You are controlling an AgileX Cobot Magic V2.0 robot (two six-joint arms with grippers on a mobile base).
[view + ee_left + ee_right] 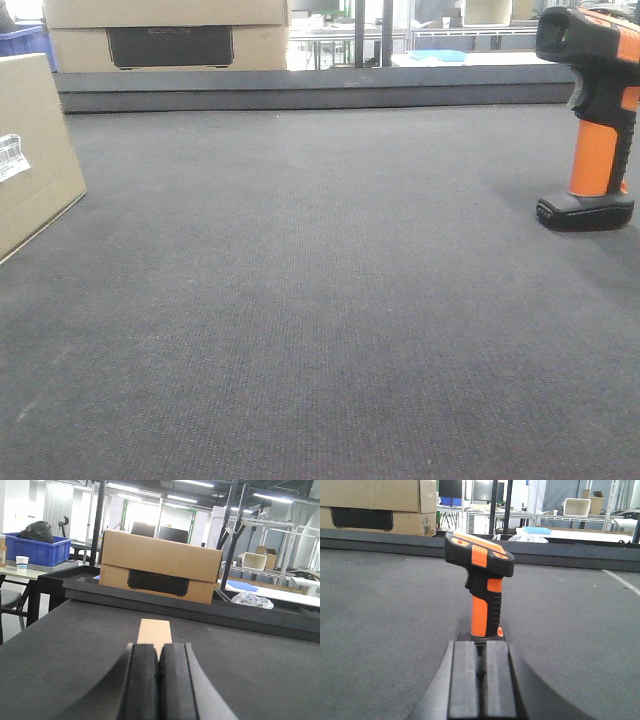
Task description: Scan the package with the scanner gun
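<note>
Very little can be read here. The package at the left edge of the front view carries a small white label with black barcode stripes and some tiny print, but the print is too small and too cropped to make out. The larger cardboard box at the back has a dark panel with a faint line of raised or printed letters along its top, possibly a brand name; the letters are too dim to spell out in any view. The scanner gun shows no legible marking.
</note>
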